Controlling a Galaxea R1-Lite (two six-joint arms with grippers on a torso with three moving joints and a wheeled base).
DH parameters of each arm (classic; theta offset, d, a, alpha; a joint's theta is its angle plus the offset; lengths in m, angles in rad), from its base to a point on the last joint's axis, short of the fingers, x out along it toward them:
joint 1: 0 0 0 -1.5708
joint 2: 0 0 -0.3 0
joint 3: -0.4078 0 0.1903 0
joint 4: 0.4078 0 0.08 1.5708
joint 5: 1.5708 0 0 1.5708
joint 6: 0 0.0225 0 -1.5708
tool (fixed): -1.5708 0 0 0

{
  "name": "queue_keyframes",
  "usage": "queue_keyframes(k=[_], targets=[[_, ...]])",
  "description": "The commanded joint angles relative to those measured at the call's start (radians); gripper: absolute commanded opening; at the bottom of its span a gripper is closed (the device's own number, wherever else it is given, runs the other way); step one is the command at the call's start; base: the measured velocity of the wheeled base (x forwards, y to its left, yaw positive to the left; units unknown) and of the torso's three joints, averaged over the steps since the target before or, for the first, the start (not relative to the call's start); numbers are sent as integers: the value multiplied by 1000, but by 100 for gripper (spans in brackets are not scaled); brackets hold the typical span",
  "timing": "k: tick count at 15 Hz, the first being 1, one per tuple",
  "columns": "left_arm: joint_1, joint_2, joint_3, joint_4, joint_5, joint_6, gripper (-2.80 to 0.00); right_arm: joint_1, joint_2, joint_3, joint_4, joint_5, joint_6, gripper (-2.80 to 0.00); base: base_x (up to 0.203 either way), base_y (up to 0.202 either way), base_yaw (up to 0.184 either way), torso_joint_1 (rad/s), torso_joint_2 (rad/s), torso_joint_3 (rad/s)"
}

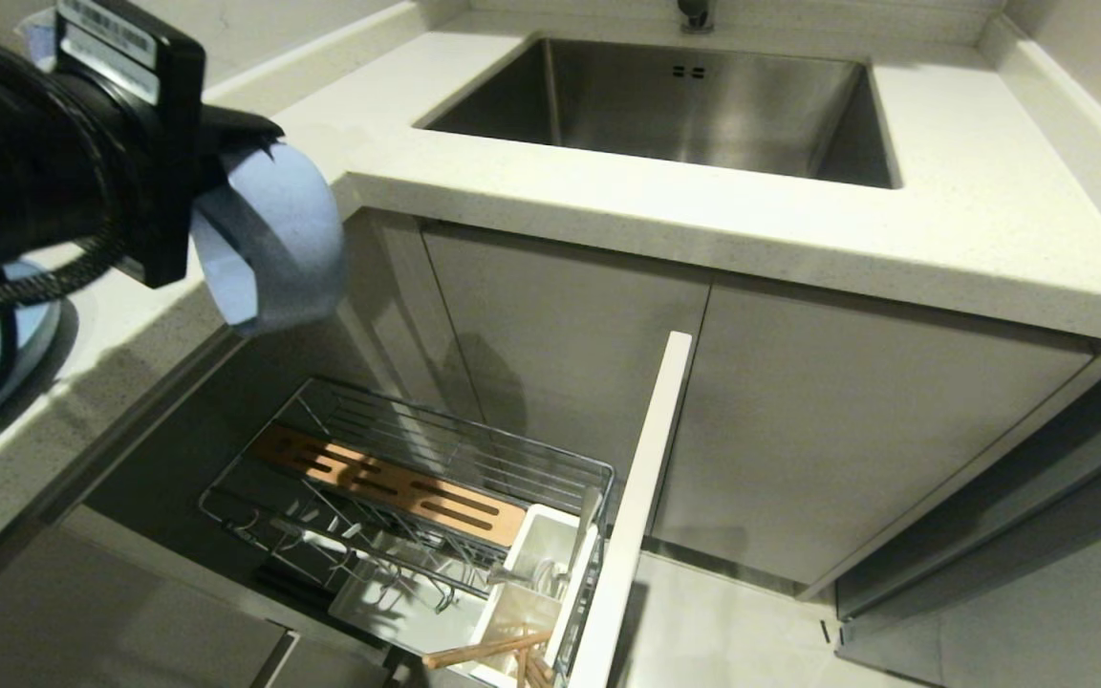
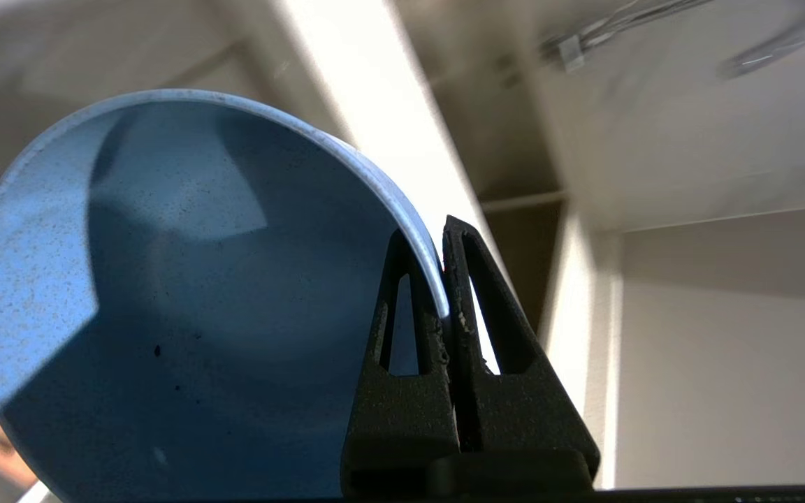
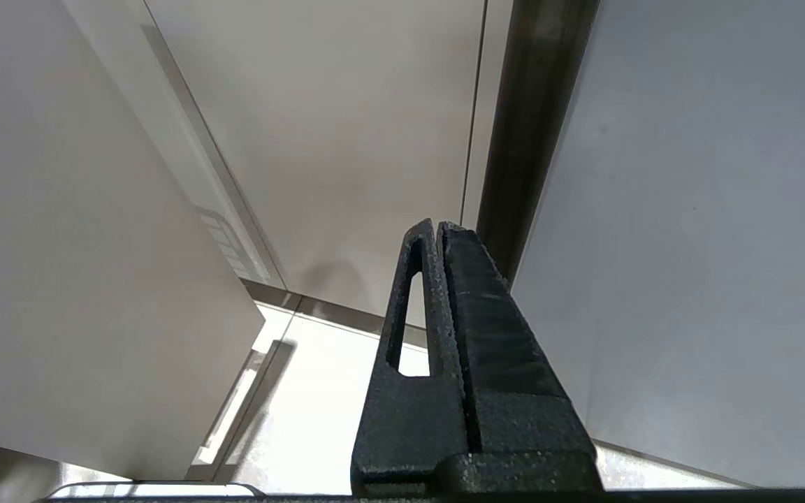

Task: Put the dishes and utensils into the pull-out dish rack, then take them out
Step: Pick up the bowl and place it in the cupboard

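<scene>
The left gripper (image 2: 442, 279) has its fingers (image 2: 402, 363) pinched tight on the rim of the speckled blue bowl (image 2: 186, 300), one inside the wall and one outside, so the bowl hangs on edge beyond the fingers, above the counter (image 1: 608, 191) corner and well above the pull-out dish rack (image 1: 398, 478) below. The bowl looks rigid, smooth and breakable; a thin rim grip like this lets it swing or slip, so it is best set down gently among the wire prongs. The chopsticks (image 1: 488, 650) and spoon (image 1: 584, 535) stand in the caddy (image 1: 541, 573). The right gripper (image 3: 439, 293) hangs parked beside the cabinet, fingers together and empty.
</scene>
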Motion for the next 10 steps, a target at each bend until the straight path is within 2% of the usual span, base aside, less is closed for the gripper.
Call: queue_keyframes(k=[1,3,4,7,10], targets=[[-4,41,170,-203,3,-29,-280,0,-1,26,-1,0,0,-280,0,0,0,0,0,0],[-12,78,326,-498,4,-40,-280,0,-1,26,-1,0,0,-280,0,0,0,0,0,0],[-16,120,394,-607,6,-51,-280,0,-1,26,-1,0,0,-280,0,0,0,0,0,0],[-37,226,484,-737,19,-136,-280,0,-1,26,-1,0,0,-280,0,0,0,0,0,0],[-47,315,550,-933,48,-139,-280,0,-1,26,-1,0,0,-280,0,0,0,0,0,0]])
